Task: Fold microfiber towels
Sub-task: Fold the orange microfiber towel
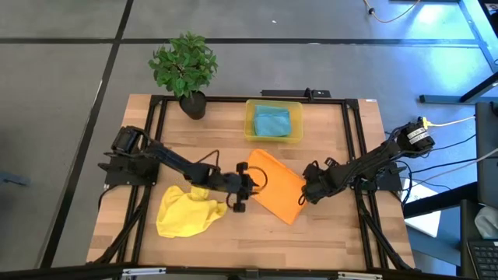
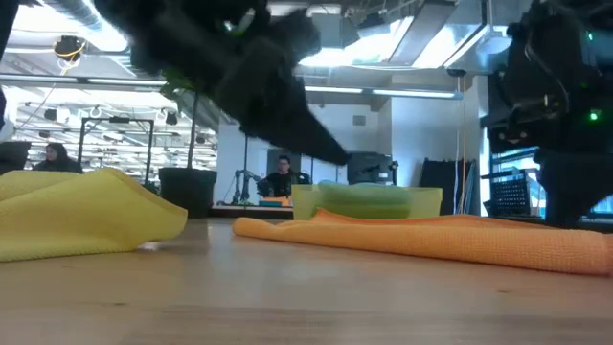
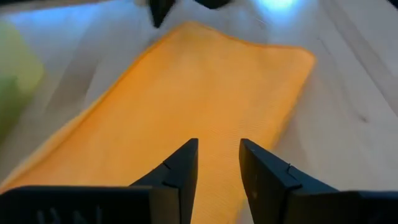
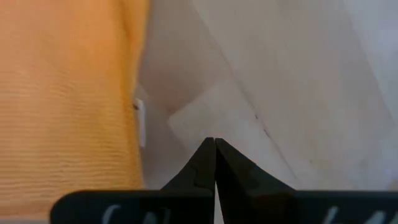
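Towel (image 1: pixel 277 189) btwn grippers; bin (image 1: pixel 273 138) behind.

A crumpled yellow towel (image 2: pixel 81 213) lies on the wooden table (image 2: pixel 287 297) at the left. A flat orange towel (image 2: pixel 441 238) stretches across the right. Behind it stands a translucent yellow bin (image 2: pixel 369 202). Dark, blurred arm parts hang overhead at both sides. Beyond the table, a person (image 2: pixel 281 179) sits in the room.

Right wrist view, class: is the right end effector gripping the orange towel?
No. The right end effector is shut on nothing, beside the orange towel, over bare table.
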Tool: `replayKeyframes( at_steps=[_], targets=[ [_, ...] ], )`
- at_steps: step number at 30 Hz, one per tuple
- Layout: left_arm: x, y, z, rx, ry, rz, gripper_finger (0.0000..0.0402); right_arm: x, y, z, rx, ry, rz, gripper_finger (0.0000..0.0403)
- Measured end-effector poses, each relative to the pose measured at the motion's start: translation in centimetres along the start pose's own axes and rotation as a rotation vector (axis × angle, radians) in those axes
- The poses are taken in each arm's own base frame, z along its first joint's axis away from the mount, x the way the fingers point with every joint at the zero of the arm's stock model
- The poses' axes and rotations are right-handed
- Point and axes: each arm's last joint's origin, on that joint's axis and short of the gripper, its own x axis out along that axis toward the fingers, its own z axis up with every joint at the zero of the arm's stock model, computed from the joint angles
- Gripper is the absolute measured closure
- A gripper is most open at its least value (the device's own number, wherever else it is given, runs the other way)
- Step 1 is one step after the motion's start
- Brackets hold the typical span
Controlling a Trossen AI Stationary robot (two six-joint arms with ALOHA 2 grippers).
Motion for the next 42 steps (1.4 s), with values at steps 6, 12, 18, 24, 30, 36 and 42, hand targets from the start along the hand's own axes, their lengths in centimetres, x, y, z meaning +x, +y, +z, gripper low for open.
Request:
replayKeyframes(
  at_steps=[6, 12, 18, 24, 30, 36, 42],
  targets=[
    [0.0, 1.2, -2.6, -0.133, -0.047, 0.002, 0.0292, 1.3, -0.5, -1.2, 0.017, -0.006, 0.003, 0.0392],
    [-0.4, 1.1, -4.5, -0.166, 0.005, 0.096, 0.0296, 1.4, 0.2, -1.5, 0.04, -0.223, -0.039, 0.0392],
    [-1.1, -0.5, -4.3, -0.097, -0.02, 0.194, 0.0384, 1.2, 0.5, -1.4, 0.031, -0.204, 0.007, 0.0392],
    [-1.0, -0.9, -3.0, -0.132, -0.063, 0.186, 0.04, 1.2, 0.6, -1.5, 0.035, -0.206, 0.01, 0.0397],
    [-0.8, -0.2, -3.5, -0.163, -0.019, 0.206, 0.0395, 1.0, 0.9, -1.9, 0.01, -0.212, 0.024, 0.0382],
    [-0.5, 0.9, -5.3, -0.231, 0.047, 0.213, 0.0399, 0.9, 1.1, -2.2, 0.0, -0.219, 0.039, 0.0393],
    [-0.4, 1.5, -5.9, -0.321, 0.078, 0.138, 0.0401, 0.8, 1.3, -2.3, -0.006, -0.223, 0.053, 0.0397]
  ],
)
